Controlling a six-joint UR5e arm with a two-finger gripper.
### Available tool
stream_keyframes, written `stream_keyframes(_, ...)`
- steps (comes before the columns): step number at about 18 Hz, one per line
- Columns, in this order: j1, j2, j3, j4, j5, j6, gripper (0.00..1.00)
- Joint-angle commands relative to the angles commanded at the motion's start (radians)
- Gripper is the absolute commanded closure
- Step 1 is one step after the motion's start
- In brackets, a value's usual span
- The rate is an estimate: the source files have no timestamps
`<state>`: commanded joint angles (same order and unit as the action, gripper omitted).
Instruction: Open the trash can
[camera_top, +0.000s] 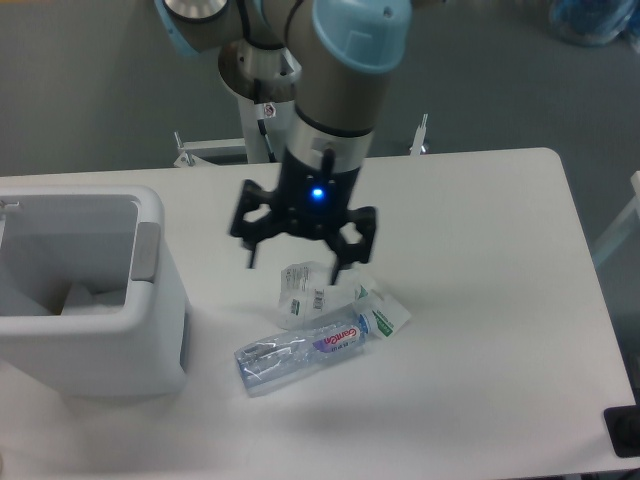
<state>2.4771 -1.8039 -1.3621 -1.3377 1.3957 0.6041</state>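
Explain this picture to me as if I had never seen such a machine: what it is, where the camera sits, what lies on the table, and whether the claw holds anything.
The grey and light-blue machine is a robot arm. At its end is a black claw with two fingers, spread open and holding nothing; a small blue light glows just above it. There is one picture, taken by a fixed camera that looks down on the white table from above and in front. At the left stands the trash can, a big white boxy bin; you can see down into it, so it is open, and a grey tab sits on its right rim. Under and just in front of the claw lie a crushed clear plastic bottle and some crumpled clear wrapping. The claw hangs above these, apart from the bin.
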Motion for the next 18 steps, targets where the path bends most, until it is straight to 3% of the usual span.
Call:
stream_keyframes(6,0.163,-0.055,-0.071,0.000,0.055,0.362,0.00)
stream_keyframes(9,0.171,-0.061,-0.069,0.002,0.083,0.505,0.00)
stream_keyframes(18,0.167,-0.101,-0.065,0.003,0.126,0.513,0.00)
